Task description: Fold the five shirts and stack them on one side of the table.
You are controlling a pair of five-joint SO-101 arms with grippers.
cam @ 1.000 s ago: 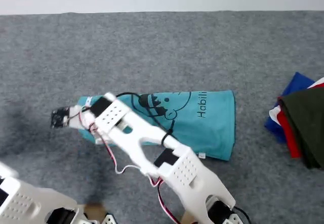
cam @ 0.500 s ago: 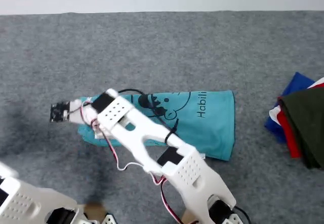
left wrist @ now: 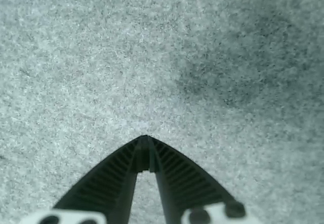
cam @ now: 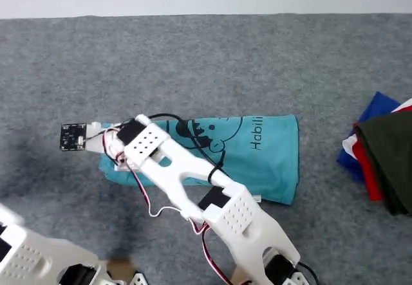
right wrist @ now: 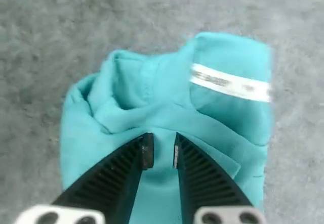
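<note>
Right gripper (right wrist: 161,150) shifted, slightly spread over teal shirt (right wrist: 152,97); left gripper (left wrist: 147,142) closed, stack (cam: 386,163) aside.

The right arm (cam: 187,169) is stretched far out, its two white links nearly in line behind the claw. Its wrist (cam: 132,136) is turned down, and the small camera board (cam: 73,137) sticks out just past the claw. The right claw (right wrist: 160,150) points downward, its ribbed black fingers (right wrist: 126,171) a narrow gap apart. The left arm (cam: 35,259) is folded well back from that claw. The left claw (left wrist: 147,144) also points down, tips pressed together.
</note>
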